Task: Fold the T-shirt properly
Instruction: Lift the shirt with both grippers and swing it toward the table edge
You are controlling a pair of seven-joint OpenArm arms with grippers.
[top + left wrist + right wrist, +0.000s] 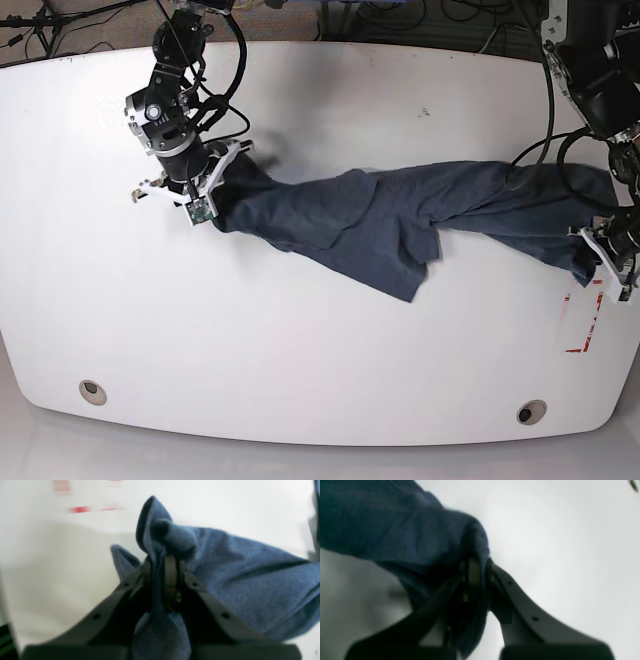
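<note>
The dark navy T-shirt [400,215] hangs stretched across the white table between both arms, sagging in a bunch at the middle. At the right edge of the base view my left gripper [600,250] is shut on one end of it. In the left wrist view the blue T-shirt [237,580] is pinched between the left gripper's [166,562] closed fingers. Over at the left of the base view my right gripper [215,195] is shut on the other end. The right wrist view shows the T-shirt [395,530] bunched in the right gripper's [477,567] closed jaws.
The white table [300,340] has red tape marks [585,320] near its right edge and round holes [92,391] at the front corners. Cables [400,15] lie behind the far edge.
</note>
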